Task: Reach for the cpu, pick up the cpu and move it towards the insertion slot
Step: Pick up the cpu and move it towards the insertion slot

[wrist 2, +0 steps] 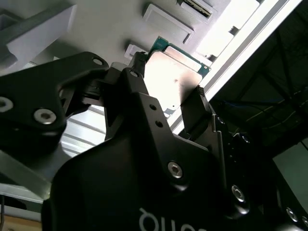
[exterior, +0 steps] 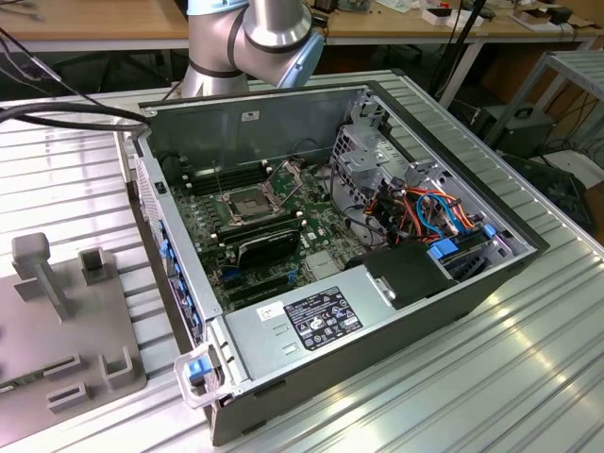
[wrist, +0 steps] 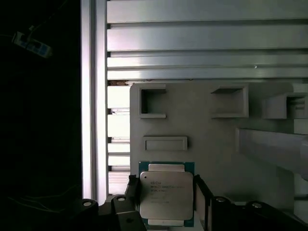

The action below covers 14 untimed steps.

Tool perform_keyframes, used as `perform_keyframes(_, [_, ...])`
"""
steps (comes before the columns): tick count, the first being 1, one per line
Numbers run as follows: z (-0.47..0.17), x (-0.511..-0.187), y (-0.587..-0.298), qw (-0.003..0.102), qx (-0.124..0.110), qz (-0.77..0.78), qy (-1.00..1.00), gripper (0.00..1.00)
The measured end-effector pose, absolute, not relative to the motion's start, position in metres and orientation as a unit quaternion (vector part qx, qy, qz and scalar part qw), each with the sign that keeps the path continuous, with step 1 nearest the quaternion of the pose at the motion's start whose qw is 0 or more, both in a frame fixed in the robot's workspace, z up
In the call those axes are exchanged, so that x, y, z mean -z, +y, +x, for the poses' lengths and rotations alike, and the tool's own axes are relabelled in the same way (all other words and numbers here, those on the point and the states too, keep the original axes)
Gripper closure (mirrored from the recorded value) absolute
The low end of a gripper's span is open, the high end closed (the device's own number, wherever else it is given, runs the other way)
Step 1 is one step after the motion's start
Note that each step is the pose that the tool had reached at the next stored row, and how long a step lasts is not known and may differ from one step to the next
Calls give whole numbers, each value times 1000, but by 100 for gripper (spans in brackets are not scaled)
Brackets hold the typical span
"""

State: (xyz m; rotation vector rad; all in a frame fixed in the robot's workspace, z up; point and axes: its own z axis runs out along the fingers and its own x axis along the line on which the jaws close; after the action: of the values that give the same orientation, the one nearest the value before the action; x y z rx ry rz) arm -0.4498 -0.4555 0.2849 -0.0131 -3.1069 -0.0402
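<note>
- Exterior view: raised, well back, angled down onto open computer case (exterior: 377,363) and grey fixture (exterior: 38,344).
- Both wrist views: close, looking past gripper (wrist: 166,192), sharing cpu (wrist: 166,202) and fixture.

There is one open computer case (exterior: 247,121) on the one ribbed worktop (exterior: 491,377), with one insertion slot (exterior: 247,201) inside the case, one grey fixture (exterior: 57,354) beside it, one arm (exterior: 255,38) behind it, and one cpu (wrist: 166,197).

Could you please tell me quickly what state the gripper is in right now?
The gripper is shut on the cpu, fingers pressing two opposite edges.
</note>
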Motion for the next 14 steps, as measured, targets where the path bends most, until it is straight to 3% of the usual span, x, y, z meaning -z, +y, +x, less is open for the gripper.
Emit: perform_keyframes(14, [-450,-326,-456,17,10,-4,-1000,45])
